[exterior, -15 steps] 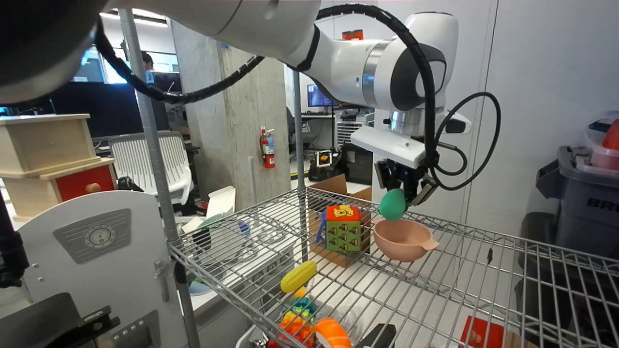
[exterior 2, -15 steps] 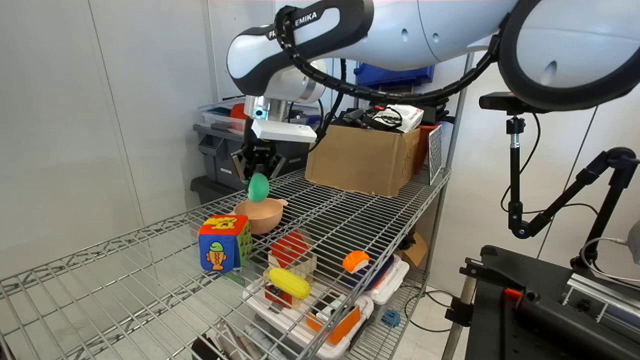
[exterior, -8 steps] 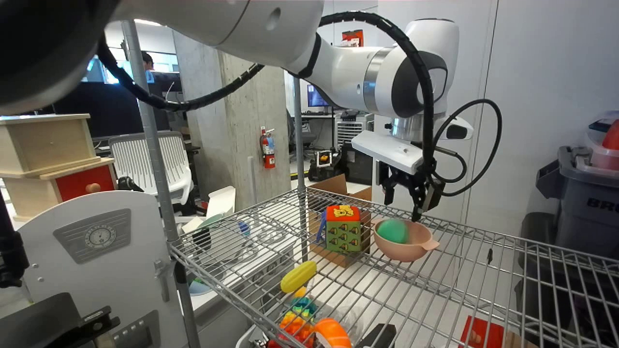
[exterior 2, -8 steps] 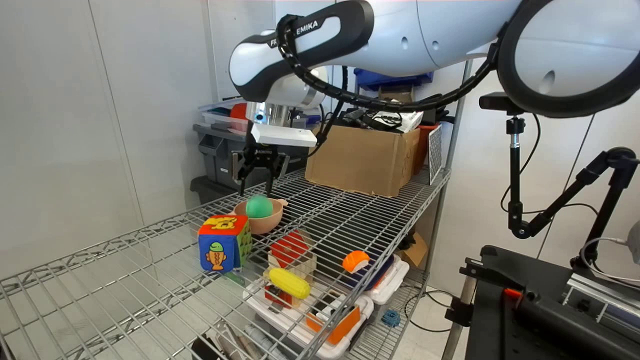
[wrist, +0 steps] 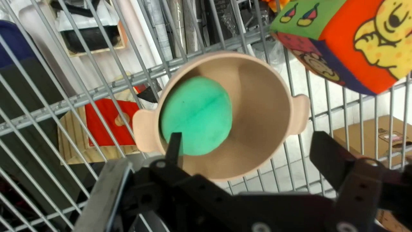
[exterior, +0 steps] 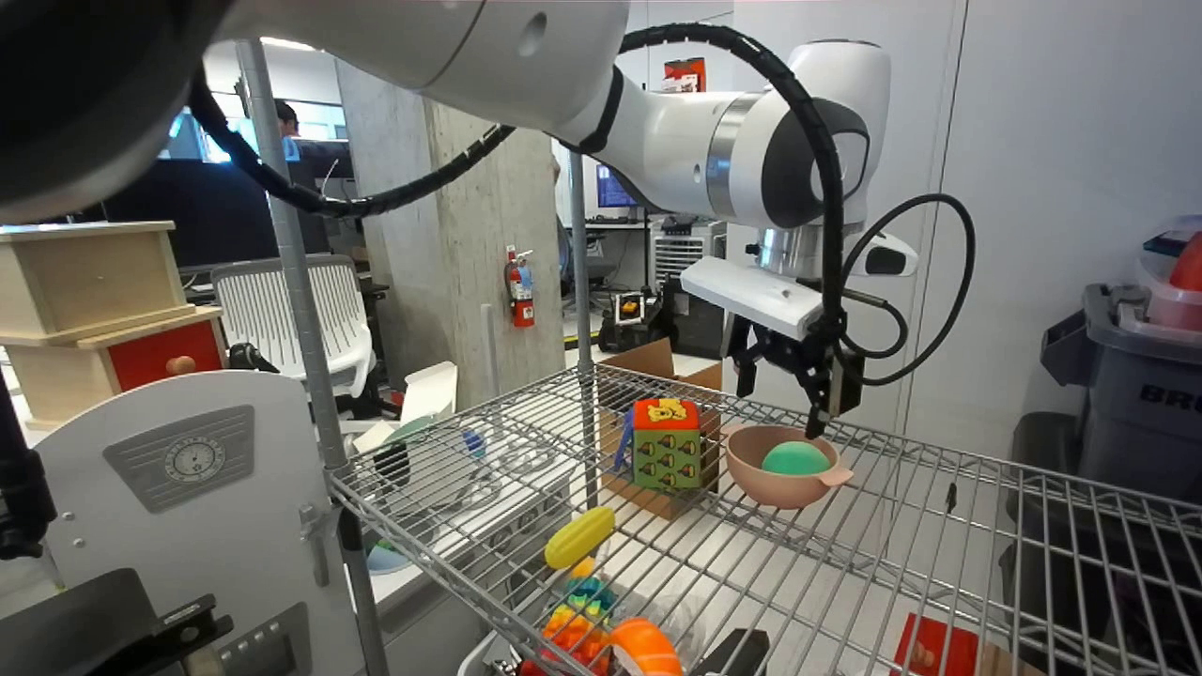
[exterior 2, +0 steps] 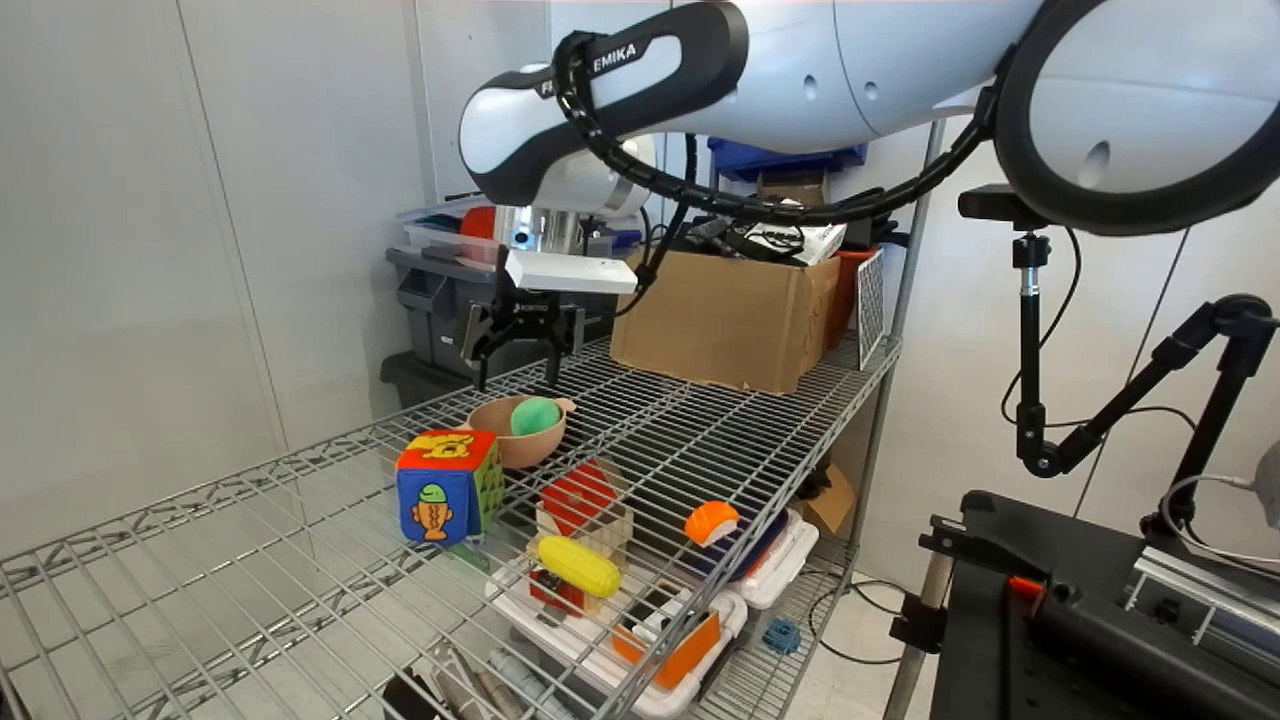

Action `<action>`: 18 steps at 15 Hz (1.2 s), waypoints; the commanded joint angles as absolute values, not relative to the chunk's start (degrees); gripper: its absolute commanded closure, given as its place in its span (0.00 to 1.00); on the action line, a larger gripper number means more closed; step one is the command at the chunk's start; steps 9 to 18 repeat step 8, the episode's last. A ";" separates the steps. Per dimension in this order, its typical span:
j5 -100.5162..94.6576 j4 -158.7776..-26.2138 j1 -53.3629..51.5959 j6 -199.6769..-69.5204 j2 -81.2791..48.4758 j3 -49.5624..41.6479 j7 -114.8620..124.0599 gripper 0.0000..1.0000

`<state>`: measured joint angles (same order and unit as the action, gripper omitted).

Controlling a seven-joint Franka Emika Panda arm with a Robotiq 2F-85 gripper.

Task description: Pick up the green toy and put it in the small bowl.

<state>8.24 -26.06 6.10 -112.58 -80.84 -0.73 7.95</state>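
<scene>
The green toy (wrist: 197, 116), smooth and egg-shaped, lies inside the small bowl (wrist: 257, 112), against the wall near one handle. This bowl is pinkish-tan with two tab handles. In both exterior views the top of the toy (exterior: 796, 458) shows over the rim of the bowl (exterior 2: 530, 452). My gripper (exterior: 779, 410) hangs above the bowl, pointing down, its fingers spread wide with nothing between them. In the wrist view one of its fingertips (wrist: 175, 141) overlaps the toy's edge in the picture, but the exterior views show a gap between gripper and toy.
The bowl stands on a wire shelf (wrist: 77, 100). Close beside it is a multicoloured cube (exterior 2: 445, 490). A yellow toy (exterior: 579, 538) and an orange-and-white toy (exterior 2: 711, 523) lie nearer the shelf's edge. A cardboard box (exterior 2: 700, 320) stands farther along the shelf.
A second ago the gripper was shut on the green toy above the bowl. It came down slightly and opened; the toy dropped in and rolled across to the other side.
</scene>
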 commanded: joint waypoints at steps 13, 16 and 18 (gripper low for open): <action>6.30 -25.23 6.31 -107.01 -81.20 -0.17 8.81 0.00; 6.30 -25.23 6.31 -107.01 -81.20 -0.17 8.81 0.00; 6.30 -25.23 6.31 -107.01 -81.20 -0.17 8.81 0.00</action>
